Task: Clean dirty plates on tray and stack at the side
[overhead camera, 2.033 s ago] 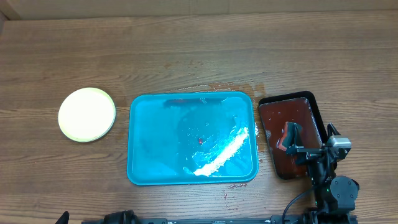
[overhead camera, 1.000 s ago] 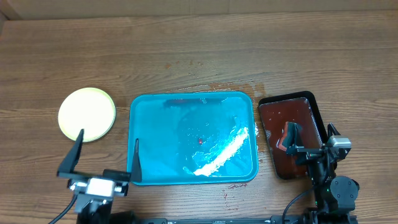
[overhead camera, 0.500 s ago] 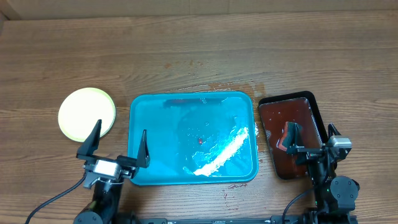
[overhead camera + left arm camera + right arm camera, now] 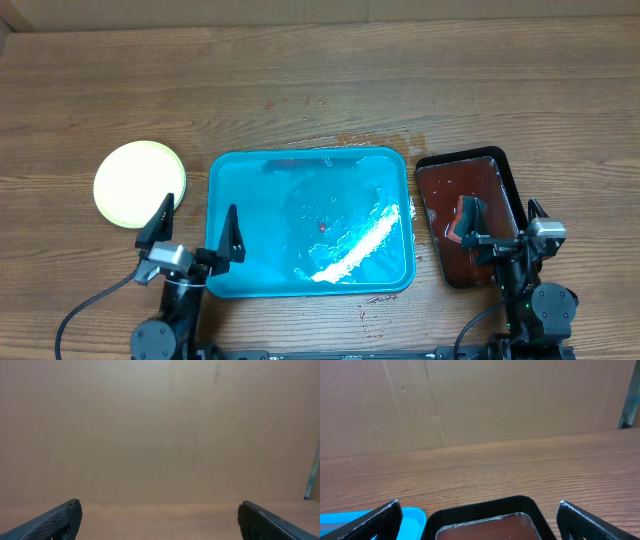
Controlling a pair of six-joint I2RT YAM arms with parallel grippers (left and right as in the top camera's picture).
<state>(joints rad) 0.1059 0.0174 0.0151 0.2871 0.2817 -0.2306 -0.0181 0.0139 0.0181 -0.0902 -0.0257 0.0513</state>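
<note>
Hovering left hand (image 4: 200, 204) | plates (image 4: 140, 183) near, left | tray (image 4: 262, 200) near, right

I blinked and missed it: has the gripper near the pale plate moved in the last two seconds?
Yes. The left gripper came into view from the near edge of the table and shifted toward the turquoise tray.

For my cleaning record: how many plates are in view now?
1: a pale yellow-green plate on the table, left of the turquoise tray. Others may lie stacked under it, hidden.
</note>
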